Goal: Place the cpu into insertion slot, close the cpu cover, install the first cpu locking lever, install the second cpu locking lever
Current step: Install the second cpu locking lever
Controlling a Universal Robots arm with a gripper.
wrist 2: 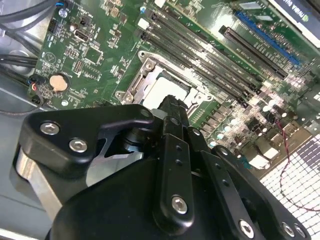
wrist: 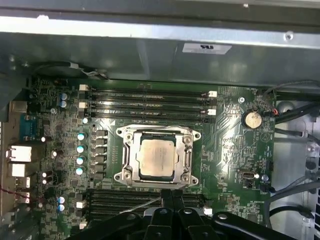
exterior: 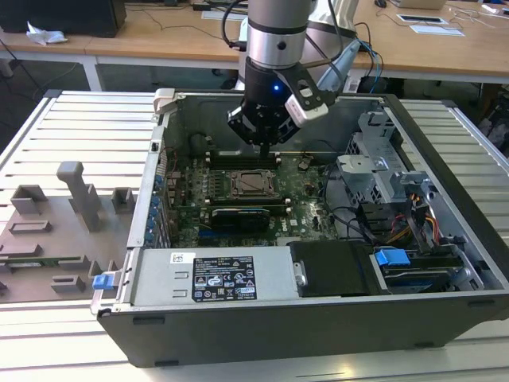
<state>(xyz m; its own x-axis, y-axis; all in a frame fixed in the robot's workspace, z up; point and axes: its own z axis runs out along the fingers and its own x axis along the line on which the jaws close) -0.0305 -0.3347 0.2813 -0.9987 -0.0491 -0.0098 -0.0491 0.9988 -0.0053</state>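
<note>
The black gripper [wrist: 171, 197] hung just above the socket, fingers pressed together, holding nothing. Beyond it, the pale silvery square cpu [wrist: 157, 156] was seated in the metal-rimmed insertion slot [wrist: 122, 174], silvery cpu cover [wrist: 188, 157] closed. Lever-locking was judged in hand, demanding precise hooking.

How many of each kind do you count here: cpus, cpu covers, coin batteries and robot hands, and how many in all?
cpu: 1
cpu cover: 1
coin battery: 1
hand: 1
Total: 4
</note>
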